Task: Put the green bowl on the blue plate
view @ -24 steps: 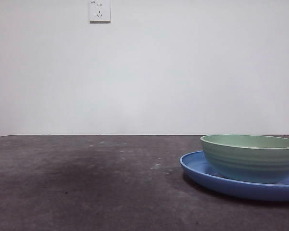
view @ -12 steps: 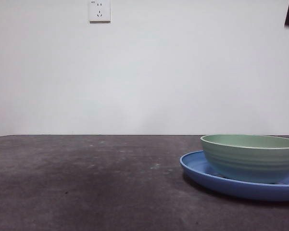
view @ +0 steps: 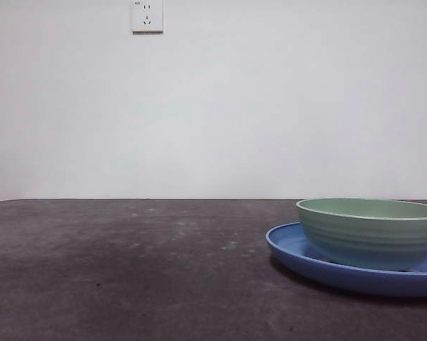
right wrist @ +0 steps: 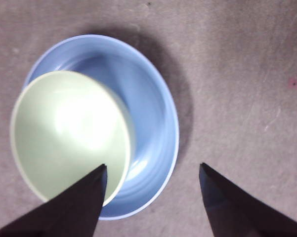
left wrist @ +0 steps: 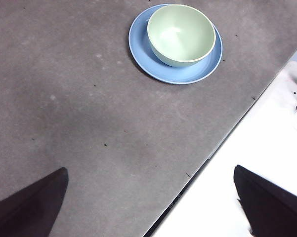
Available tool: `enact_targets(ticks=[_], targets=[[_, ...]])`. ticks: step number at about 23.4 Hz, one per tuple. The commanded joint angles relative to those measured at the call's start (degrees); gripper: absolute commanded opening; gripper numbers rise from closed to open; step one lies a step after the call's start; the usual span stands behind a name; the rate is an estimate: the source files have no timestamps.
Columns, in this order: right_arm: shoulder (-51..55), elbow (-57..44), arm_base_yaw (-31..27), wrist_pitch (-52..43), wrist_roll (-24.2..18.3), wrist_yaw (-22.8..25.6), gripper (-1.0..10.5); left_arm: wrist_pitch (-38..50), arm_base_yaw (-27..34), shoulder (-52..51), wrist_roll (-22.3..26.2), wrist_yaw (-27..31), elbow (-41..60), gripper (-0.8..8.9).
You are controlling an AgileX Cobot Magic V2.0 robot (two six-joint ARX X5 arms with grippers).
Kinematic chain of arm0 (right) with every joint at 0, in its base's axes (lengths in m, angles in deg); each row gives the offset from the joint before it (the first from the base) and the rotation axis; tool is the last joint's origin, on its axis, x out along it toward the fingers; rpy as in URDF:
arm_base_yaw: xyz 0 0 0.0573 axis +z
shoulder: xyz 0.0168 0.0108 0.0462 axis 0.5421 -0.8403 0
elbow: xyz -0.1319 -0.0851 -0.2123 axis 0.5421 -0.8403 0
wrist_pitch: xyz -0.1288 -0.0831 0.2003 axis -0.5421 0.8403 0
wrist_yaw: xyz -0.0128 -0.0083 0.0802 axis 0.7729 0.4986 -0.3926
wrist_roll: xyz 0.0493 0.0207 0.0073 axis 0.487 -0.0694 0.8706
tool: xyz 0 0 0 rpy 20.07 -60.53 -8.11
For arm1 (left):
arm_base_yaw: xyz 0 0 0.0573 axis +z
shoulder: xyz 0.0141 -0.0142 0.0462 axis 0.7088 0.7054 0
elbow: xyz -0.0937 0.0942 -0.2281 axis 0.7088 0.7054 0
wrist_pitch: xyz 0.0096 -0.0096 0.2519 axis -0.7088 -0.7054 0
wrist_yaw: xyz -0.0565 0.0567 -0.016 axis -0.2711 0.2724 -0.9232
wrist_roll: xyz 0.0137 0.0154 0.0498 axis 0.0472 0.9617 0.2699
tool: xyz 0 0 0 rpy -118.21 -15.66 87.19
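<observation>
Green bowl sits on the blue plate, lower right of the front view; both cut off by the right frame edge. Bowl rests off-centre on the plate, against one side. Right gripper hangs above the plate, jaws partly open and closing, holding nothing; one jaw tip overlaps the bowl rim in its view. Left gripper is well apart over the desk, jaws wide, empty. Dark tip at the front view's upper right edge: blurred, not identifiable.
</observation>
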Motion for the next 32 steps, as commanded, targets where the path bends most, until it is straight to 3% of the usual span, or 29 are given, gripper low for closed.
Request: enact_targets(ticks=[1, 16, 32], targets=[[-3.4, 0.9, -0.3, -1.2, -2.3, -0.2, 2.8, 0.3, -0.5, 0.3, 0.4, 0.2, -0.7, 6.57], [-16.8, 0.9, 0.2, -6.3, -6.9, -4.1, 2.8, 0.6, -0.5, 0.3, 0.2, 0.2, -0.7, 6.57], [-22.1, 0.9, 2.0, -8.6, -7.6, -7.0, 1.8, 0.3, -0.5, 0.3, 0.2, 0.2, -0.7, 6.57]])
